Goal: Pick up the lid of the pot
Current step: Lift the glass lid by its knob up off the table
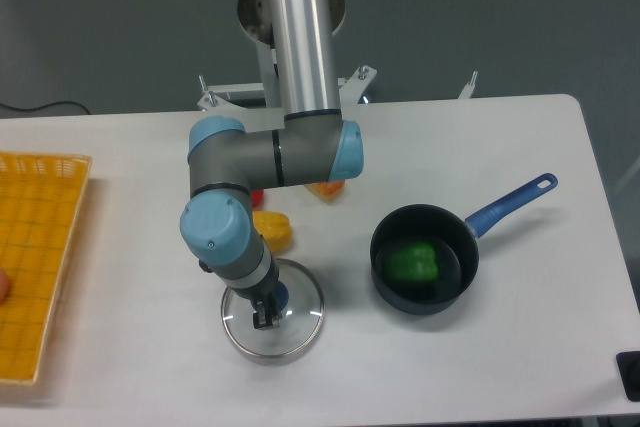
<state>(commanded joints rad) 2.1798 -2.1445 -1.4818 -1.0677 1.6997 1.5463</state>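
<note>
"How do the fingers look?"

"The gripper is pinching the blue knob of the pot lid. Its dark front covers part of the knob."

"And where's the lid?"

"Toward the near edge of the table, left of the middle as the camera sees it. It looks nearly level; I can't tell whether its rim touches the surface."

"How's the arm bent?"

"It drops from beyond the far edge, runs across to the left, then turns down through the blue-capped wrist. The gripper slants down toward the near edge."

"Anything close by?"

"A yellow piece sits just beyond the lid, partly behind the gripper. Farther back, a red piece is mostly hidden by the arm, with an orange one near it. The black pan stands to the right, apart from the lid; a green thing lies inside, and its blue handle points toward the far right corner."

"What about the sides?"

"A yellow tray lies along the left edge, and a black object sits at the near right corner."
</note>
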